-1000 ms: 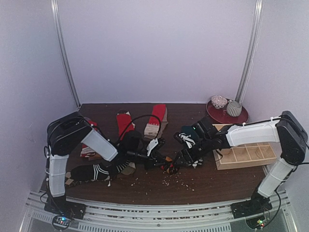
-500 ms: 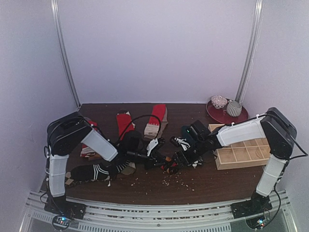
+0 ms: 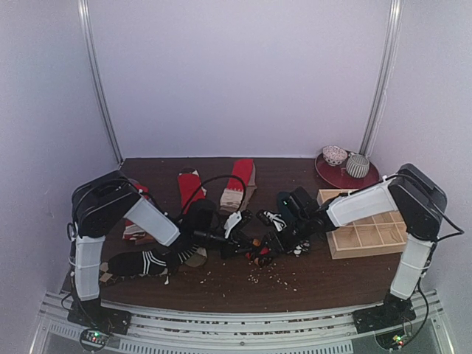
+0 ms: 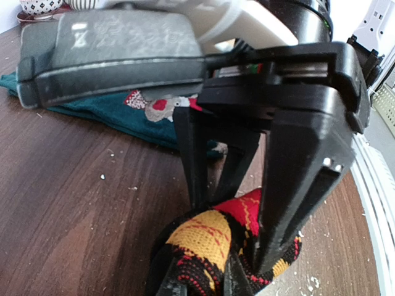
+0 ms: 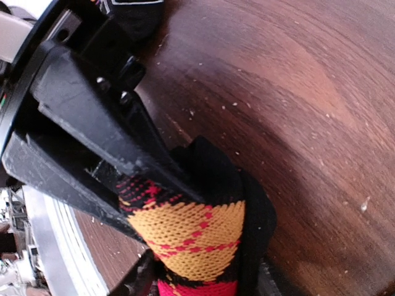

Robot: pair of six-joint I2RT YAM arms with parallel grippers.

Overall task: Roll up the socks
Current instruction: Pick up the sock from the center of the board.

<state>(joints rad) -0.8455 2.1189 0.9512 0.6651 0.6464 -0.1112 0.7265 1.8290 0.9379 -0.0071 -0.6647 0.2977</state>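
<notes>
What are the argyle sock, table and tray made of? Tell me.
The argyle sock looks like matte knit yarn: stitches show. The table looks like dark wood or veneer, slight sheen, grain streaks. The tray seems pale bare wood, with thin dividers.

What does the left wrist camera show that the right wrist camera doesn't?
Left wrist only: the teal sock with its monkey figure lying flat behind, and the right claw seen head-on, one finger on either side of the argyle sock.
Right wrist only: the left claw from outside, pinching that sock's edge, and a wide stretch of bare wood.
Both: the bunched argyle sock on the crumb-speckled table.
</notes>
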